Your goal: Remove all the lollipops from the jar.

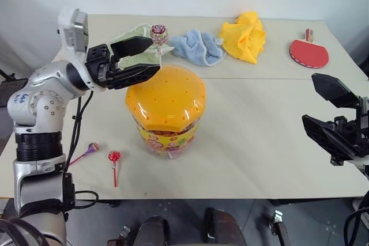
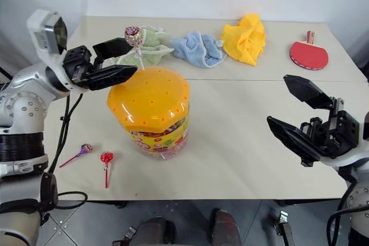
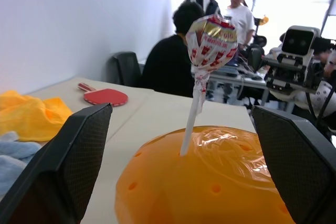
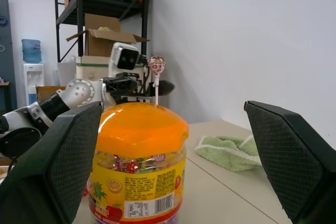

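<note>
Left eye view, catalogue of the worktop [image 1: 259,142], places given from the jar [image 1: 167,113].

Jar: set upright near the middle, domed orange lid on; sweets are seen through the clear wall above the printed label.

Swirled lollipop [image 1: 158,31]: stood upright with its stick in a hole at the far side of the lid's crown, head raised clear above the dome. Judged to be the last one left to be taken.

Purple lollipop [image 1: 92,147] and red lollipop [image 1: 114,156]: laid flat on the near left of the jar, close to the near edge, apart from each other; judged already removed.

Left claw [image 1: 145,57]: held level at the lid's upper left, fingers spread wide and empty, pointed at the upright stick, which is framed between the fingers in the left wrist view. Judged to be lined up for a pinch on the stick.

Right claw [image 1: 323,108]: held well right of the jar, spread wide, nothing in it.

Green cloth [image 1: 135,33], blue cloth [image 1: 199,47], yellow cloth [image 1: 245,38], red paddle [image 1: 308,53]: ranged beyond the jar along the far edge.

Open room: bare surface is left right of the jar and above the lid; a straight upward lift is judged unobstructed.
</note>
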`<act>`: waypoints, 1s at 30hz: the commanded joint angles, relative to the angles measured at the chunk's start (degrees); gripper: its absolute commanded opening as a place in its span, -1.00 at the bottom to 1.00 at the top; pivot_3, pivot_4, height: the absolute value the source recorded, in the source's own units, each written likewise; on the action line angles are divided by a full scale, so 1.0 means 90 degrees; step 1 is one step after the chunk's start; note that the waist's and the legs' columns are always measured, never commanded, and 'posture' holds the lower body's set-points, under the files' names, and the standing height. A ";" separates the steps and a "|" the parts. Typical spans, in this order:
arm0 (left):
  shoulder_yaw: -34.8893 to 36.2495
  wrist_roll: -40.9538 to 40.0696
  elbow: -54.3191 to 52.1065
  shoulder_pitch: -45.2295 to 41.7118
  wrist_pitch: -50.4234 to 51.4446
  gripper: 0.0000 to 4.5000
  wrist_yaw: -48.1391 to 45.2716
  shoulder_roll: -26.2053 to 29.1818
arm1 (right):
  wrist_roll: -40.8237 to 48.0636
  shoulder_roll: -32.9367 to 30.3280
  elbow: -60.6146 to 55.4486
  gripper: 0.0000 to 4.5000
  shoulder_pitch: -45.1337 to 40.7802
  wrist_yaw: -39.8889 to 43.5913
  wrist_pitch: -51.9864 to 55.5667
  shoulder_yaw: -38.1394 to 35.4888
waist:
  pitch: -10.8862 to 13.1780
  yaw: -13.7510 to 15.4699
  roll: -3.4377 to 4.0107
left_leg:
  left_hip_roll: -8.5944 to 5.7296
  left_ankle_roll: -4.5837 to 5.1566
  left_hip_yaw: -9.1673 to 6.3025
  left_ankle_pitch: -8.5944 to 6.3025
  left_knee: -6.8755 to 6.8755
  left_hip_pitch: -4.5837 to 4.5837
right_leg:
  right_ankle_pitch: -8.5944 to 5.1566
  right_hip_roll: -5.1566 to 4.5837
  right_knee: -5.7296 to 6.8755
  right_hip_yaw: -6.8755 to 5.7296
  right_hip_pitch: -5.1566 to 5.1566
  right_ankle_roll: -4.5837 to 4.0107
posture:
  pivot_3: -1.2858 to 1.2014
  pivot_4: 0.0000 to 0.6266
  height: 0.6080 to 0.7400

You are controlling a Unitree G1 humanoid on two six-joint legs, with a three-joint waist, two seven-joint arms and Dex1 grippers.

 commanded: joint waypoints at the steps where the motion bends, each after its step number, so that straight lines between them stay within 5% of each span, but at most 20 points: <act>1: -0.0076 0.0129 0.0098 -0.0292 -0.0072 1.00 -0.0132 -0.0057 | 0.0057 0.0036 -0.0231 1.00 -0.0059 -0.0108 -0.0069 -0.0082 | 0.0000 0.0031 0.0000 | 0.0000 0.0000 0.0000 0.0000 0.0001 -0.0001 | 0.0000 0.0000 -0.0001 0.0000 0.0000 0.0000 | 0.03 -0.52 1.00; 5: -0.0063 0.0052 0.0263 -0.0547 0.0080 0.75 -0.0186 -0.0190 | -0.0044 0.0100 -0.0377 1.00 -0.0167 -0.0332 -0.0110 0.0057 | 0.0000 0.0056 0.0000 | 0.0000 0.0000 -0.0003 0.0000 0.0008 -0.0005 | 0.0000 0.0000 -0.0003 0.0001 0.0000 0.0000 | 0.03 -0.52 1.00; 18: -0.0101 0.0048 0.0506 -0.0723 0.0294 -0.98 -0.0655 -0.0262 | -0.0193 0.0315 -0.0592 1.00 -0.0478 -0.0778 -0.0124 0.0478 | 0.0000 0.0055 0.0000 | -0.0001 0.0000 -0.0010 0.0000 0.0016 -0.0009 | 0.0000 0.0000 -0.0002 -0.0002 0.0001 0.0000 | 0.03 -0.52 1.00; 30: 0.1213 -0.0517 0.1041 -0.1144 0.0403 -0.98 0.0328 -0.0325 | -0.0095 0.0333 -0.0506 1.00 -0.0857 -0.0625 -0.0011 0.0846 | 0.0000 0.0041 0.0000 | 0.0000 0.0000 -0.0018 0.0000 0.0019 -0.0012 | 0.0000 0.0000 -0.0002 -0.0006 0.0001 0.0000 | 0.03 -0.52 1.00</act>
